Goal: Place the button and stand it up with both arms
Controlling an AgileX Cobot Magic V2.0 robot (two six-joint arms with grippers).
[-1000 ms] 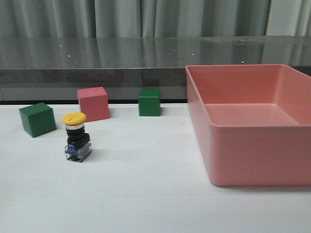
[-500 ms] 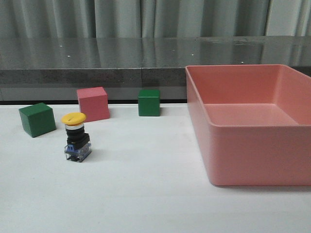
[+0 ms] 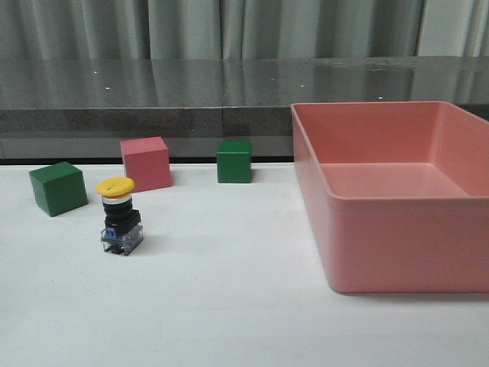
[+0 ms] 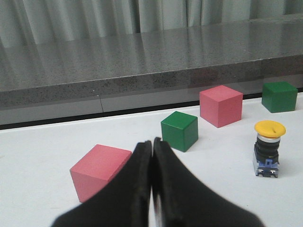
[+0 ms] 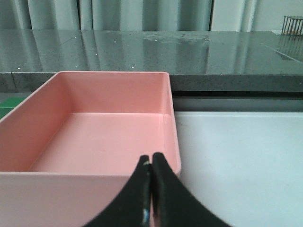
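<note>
Even soft light, faint shadows (fingertips blurred)

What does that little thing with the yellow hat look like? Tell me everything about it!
The button is a small push-button switch. It has a round yellow cap on top, a silver ring under it, a black cylinder body, and a clear bluish square base. It stands upright on the white table, cap up, apart from the cubes behind it. Nothing touches it except the table; neither gripper holds it.
</note>
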